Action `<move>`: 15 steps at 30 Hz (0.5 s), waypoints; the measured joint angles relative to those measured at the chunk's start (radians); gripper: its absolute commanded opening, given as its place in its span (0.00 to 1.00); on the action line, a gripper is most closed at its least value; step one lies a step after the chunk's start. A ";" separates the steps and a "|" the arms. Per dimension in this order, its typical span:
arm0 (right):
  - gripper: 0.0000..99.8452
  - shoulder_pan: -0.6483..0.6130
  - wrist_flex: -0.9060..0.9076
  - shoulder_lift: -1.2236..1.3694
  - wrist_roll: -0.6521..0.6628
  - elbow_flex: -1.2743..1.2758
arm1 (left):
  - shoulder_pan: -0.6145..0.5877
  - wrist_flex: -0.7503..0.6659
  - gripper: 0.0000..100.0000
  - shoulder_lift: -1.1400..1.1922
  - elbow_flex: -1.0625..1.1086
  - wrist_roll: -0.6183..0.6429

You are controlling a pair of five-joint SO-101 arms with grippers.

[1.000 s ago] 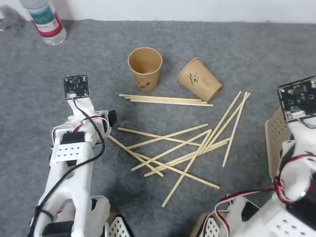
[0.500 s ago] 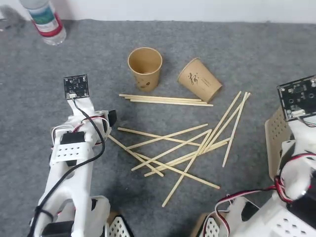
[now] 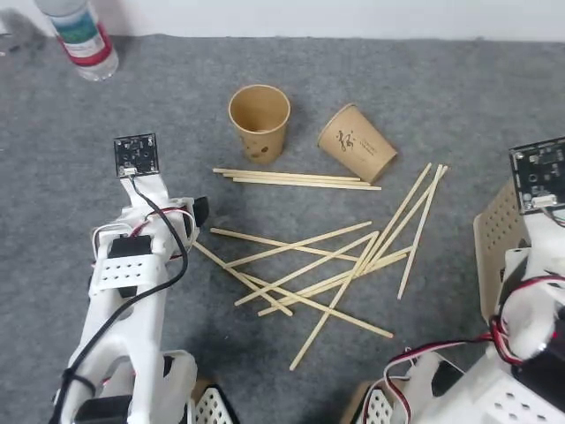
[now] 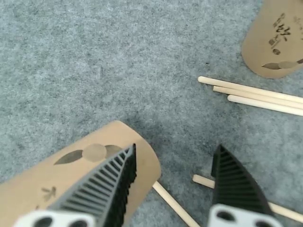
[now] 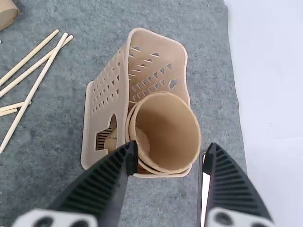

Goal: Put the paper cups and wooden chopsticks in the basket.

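One paper cup [image 3: 259, 119] stands upright at the back of the mat, and a second paper cup [image 3: 356, 143] lies tipped beside it. Several wooden chopsticks [image 3: 327, 265] are scattered in front of them. My left gripper [image 4: 176, 149] is open low over the mat. A lying paper cup [image 4: 71, 179] rests against one of its fingers, and chopstick ends [image 4: 251, 94] lie ahead. My right gripper [image 5: 171, 145] is open above the beige basket [image 5: 111, 90], with nested paper cups [image 5: 165, 127] standing inside it between the jaws.
A plastic bottle [image 3: 81, 35] stands at the far left corner. The basket [image 3: 493, 247] sits at the mat's right edge beside the right arm [image 3: 530, 291]. The left arm [image 3: 132, 265] covers the front left. Bare white floor lies past the basket.
The right arm's wrist has shifted slightly to the right in the high view. The left arm, cups and chopsticks have not moved.
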 measured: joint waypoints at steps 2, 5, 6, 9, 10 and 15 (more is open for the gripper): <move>0.24 0.000 0.000 0.000 0.000 0.000 | 0.000 0.000 0.26 0.000 0.000 0.000; 0.24 0.000 0.000 0.000 0.000 0.000 | 0.000 0.000 0.26 0.000 0.000 0.000; 0.24 0.000 -0.006 0.000 -0.003 0.006 | 0.000 0.000 0.26 0.000 0.000 0.000; 0.24 0.000 -0.044 0.008 -0.006 0.071 | 0.000 0.000 0.26 0.000 0.000 0.000; 0.24 0.000 -0.051 0.020 -0.008 0.106 | 0.000 0.000 0.26 0.000 0.000 0.000; 0.24 0.000 -0.104 0.104 -0.032 0.287 | 0.000 0.000 0.26 0.000 0.000 0.000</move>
